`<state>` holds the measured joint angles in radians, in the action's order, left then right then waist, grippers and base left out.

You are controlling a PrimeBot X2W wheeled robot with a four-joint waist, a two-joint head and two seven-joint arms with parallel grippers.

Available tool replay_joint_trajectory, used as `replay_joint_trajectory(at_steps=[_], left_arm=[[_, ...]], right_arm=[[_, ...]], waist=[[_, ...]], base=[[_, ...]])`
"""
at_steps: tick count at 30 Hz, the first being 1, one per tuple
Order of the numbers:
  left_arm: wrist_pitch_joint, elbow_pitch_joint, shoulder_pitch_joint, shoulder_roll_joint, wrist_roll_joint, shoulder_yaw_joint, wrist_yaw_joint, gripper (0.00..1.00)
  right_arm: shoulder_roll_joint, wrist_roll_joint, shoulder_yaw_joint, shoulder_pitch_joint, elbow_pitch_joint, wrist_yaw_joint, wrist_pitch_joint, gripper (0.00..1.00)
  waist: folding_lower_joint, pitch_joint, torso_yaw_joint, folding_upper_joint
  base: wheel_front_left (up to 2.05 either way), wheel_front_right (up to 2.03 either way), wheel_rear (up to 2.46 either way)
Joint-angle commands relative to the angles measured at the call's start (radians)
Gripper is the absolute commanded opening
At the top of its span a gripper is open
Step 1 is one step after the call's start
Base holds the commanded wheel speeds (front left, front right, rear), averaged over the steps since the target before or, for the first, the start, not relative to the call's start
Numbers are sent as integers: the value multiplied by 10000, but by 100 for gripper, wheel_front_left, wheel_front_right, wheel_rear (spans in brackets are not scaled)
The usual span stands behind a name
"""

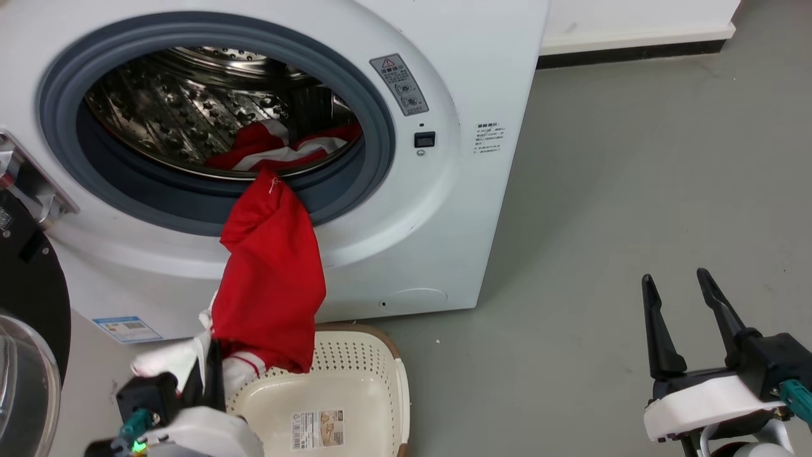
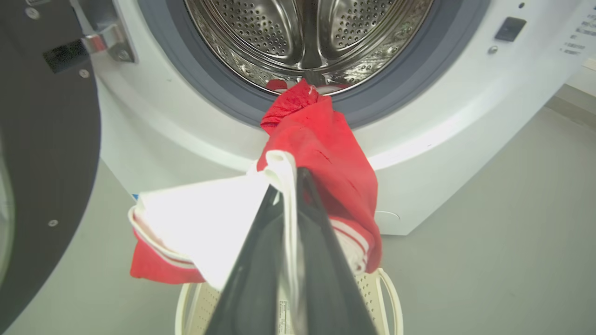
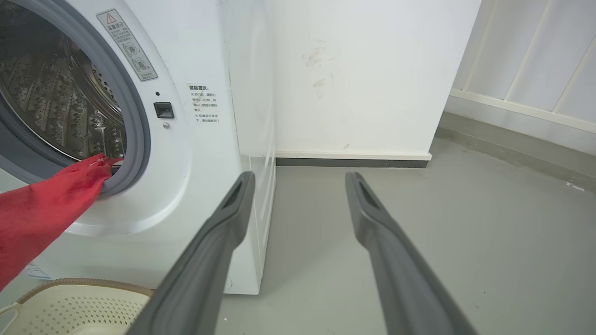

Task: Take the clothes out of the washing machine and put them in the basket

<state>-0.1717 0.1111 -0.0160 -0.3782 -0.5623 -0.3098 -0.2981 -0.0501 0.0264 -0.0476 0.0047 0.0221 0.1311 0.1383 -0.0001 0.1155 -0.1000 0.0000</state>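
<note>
A red garment point(image 1: 269, 279) with white trim hangs stretched from the washing machine point(image 1: 444, 209) drum mouth down toward the basket point(image 1: 355, 387). My left gripper point(image 1: 206, 368) is shut on its white lower edge, just above the basket's left rim; in the left wrist view the left gripper point(image 2: 291, 179) pinches the white fabric point(image 2: 209, 214) with the red garment point(image 2: 326, 153) trailing back over the grey ring. More red and white clothes point(image 1: 285, 149) lie inside the drum. My right gripper point(image 1: 679, 285) stands open over bare floor at the lower right; the right gripper point(image 3: 300, 179) holds nothing.
The dark glass door point(image 1: 25, 304) hangs open at the far left, close to my left arm. Grey floor point(image 1: 634, 190) stretches to the right of the machine. A white wall with a dark skirting point(image 1: 634, 47) runs along the back.
</note>
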Motion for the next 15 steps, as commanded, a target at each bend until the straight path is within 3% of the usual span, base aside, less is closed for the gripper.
replay_joint_trajectory(at_steps=[1, 7, 15], left_arm=[[-77, 128, 123, 39, -30, -8, 67, 0], [-508, 1837, -63, 762, -528, 10, 458, 0], [-757, 4872, -1141, 1399, -923, 32, 1328, 0]], right_arm=[[-2, -23, 16, 38, 90, -7, -25, 100], [-2, -52, 82, -322, 342, -7, -90, 100], [-1, 121, 103, -807, 323, -7, 29, 100]], waist=[[1, 127, 15, 0], [1, 952, -120, 0], [1, 2220, -546, 0]], base=[[0, 0, 0], [0, 0, 0], [0, 0, 0]])
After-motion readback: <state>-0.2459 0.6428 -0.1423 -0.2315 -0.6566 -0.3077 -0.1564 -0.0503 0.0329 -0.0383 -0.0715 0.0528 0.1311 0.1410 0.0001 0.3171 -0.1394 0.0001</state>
